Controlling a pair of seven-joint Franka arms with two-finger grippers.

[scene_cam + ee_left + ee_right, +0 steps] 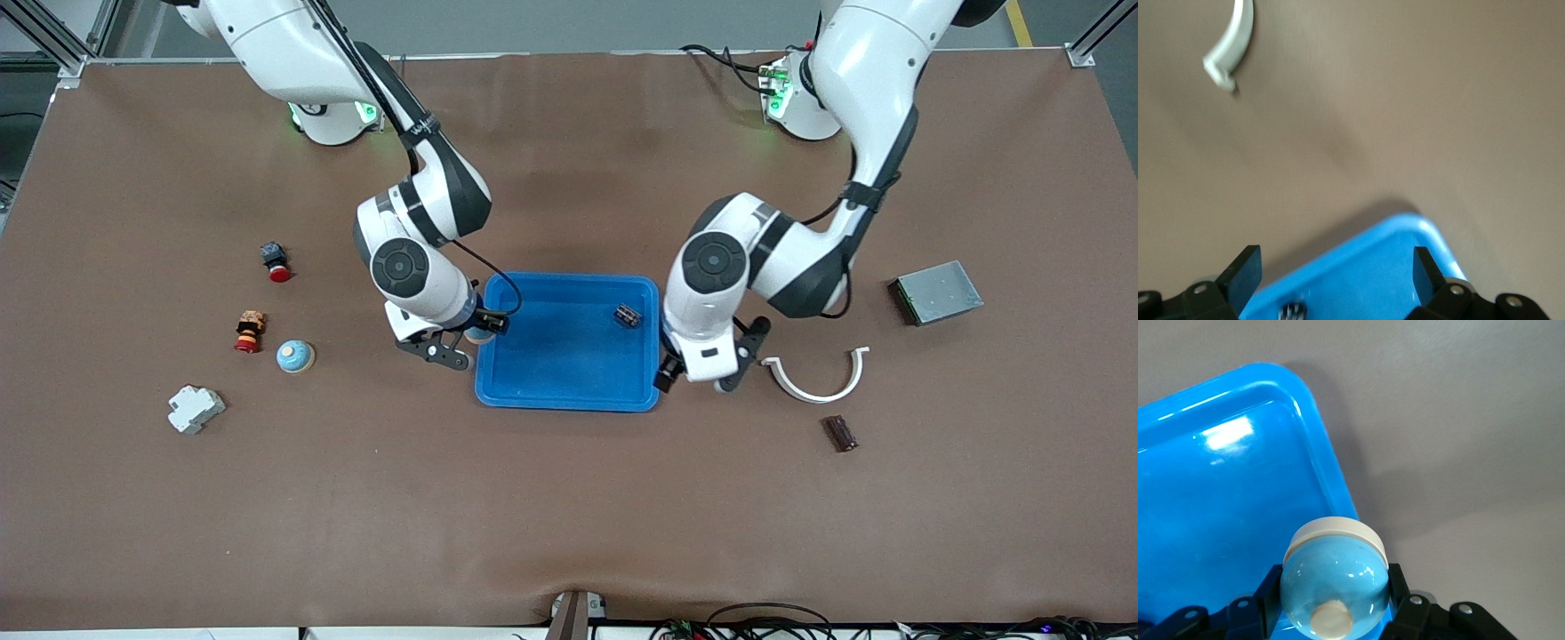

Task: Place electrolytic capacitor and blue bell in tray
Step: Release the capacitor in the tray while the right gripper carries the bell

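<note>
The brown table [569,516] is carrying everything, and the two arms are reaching in from twelve o'clock toward its middle. The tray [551,373] is lying at the centre. The right gripper [476,333] is hovering over the tray's nine o'clock rim, its fingers [1399,590] clamping a blue bell [1335,587] by its rounded sides, dome toward the wrist camera. The left gripper [702,378] is hanging over the tray's three o'clock rim with its fingers [1245,273] spread wide and nothing between them. A grey box [936,292] is sitting at about two o'clock from the tray, toward the left arm's end of the table. A white arc [818,382] is lying on the table at three o'clock, just beside the left gripper. A white block [195,408] is resting at eight o'clock, well apart from the tray. A second bell [294,356] is standing at nine o'clock, near a red-and-tan part [250,331], and a red-tipped part [276,262] is lying at ten o'clock. A dark cylinder [839,433], possibly another capacitor, is lying at four o'clock, nearer the front camera than the arc. The capacitor [628,315] is resting inside the tray on its floor, near the two o'clock corner and just beside the rim.
</note>
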